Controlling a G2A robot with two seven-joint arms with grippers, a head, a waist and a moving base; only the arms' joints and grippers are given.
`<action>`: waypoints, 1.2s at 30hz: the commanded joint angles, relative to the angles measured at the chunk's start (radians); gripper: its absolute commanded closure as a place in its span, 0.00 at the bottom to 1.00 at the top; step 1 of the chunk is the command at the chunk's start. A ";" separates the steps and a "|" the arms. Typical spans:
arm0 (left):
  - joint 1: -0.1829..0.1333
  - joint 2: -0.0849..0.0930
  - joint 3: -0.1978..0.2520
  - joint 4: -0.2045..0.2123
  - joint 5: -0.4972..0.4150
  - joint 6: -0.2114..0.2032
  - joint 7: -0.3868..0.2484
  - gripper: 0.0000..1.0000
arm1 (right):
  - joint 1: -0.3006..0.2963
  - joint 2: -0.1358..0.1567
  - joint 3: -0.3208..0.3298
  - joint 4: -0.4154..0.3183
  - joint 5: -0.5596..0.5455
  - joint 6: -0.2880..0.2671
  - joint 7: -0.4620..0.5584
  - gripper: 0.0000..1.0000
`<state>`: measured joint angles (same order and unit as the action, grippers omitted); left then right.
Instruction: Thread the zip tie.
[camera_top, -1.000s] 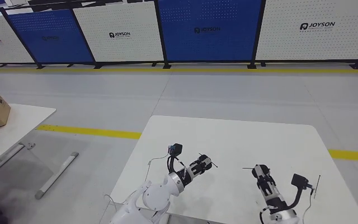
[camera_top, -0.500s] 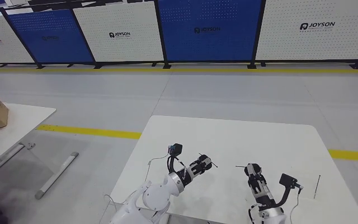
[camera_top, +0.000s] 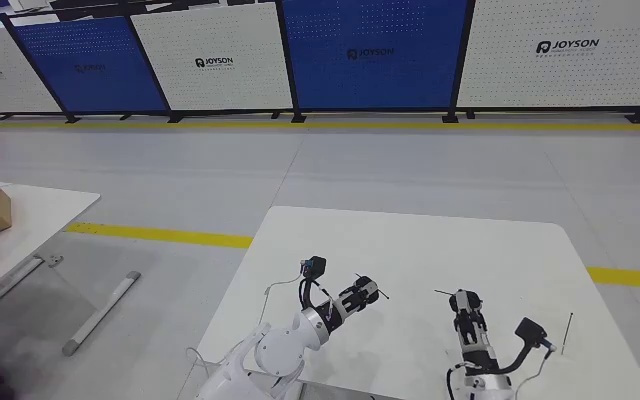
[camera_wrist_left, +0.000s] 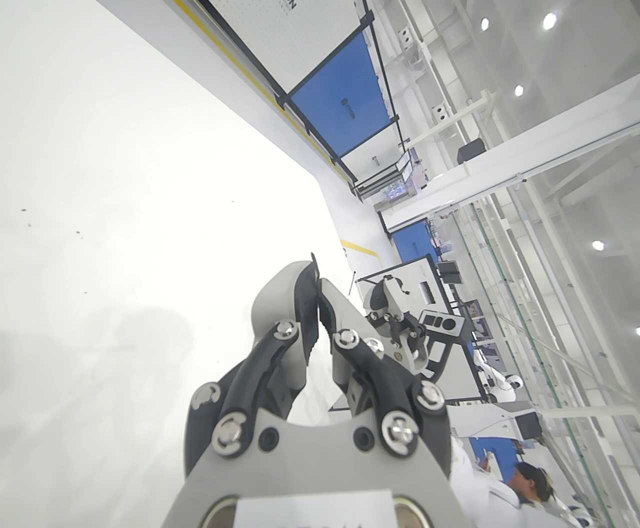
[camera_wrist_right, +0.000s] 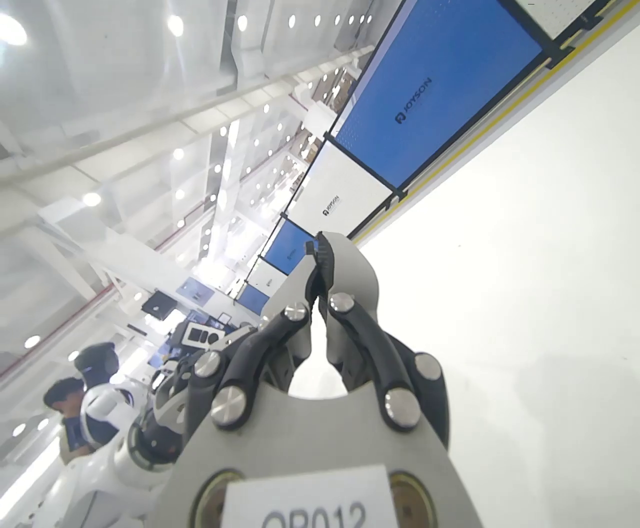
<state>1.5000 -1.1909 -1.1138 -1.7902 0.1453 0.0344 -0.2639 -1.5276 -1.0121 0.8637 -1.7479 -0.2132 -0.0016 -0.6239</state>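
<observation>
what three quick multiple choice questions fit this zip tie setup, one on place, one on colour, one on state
1. Where is the loose zip tie?
a) on the table, to the right of the right gripper
b) on the floor
c) between the two grippers

2. What colour is the table top?
a) blue
b) white
c) yellow

3. How is the left gripper?
a) wide open
b) shut on a held zip tie
c) open around a bottle

Key:
1 a, the top view shows it lying flat near the table's right edge, outside the right arm.
2 b, the top is plain white in each view.
3 b, the left wrist view shows the pads pressed together, and the top view shows a thin black strip sticking out at the tips.
</observation>
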 joint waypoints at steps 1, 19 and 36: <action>0.000 0.000 0.000 0.000 0.000 0.000 0.000 1.00 | 0.010 -0.014 -0.028 0.007 -0.027 0.035 -0.019 1.00; 0.000 0.000 0.000 0.000 0.000 0.000 0.000 1.00 | 0.010 -0.014 -0.028 0.007 -0.027 0.035 -0.019 1.00; 0.000 0.000 0.000 0.000 0.000 0.000 0.000 1.00 | 0.006 -0.026 -0.013 0.001 0.014 0.019 -0.027 1.00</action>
<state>1.5000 -1.1909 -1.1138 -1.7902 0.1453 0.0344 -0.2639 -1.5193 -1.0329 0.8452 -1.7435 -0.2185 0.0287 -0.6321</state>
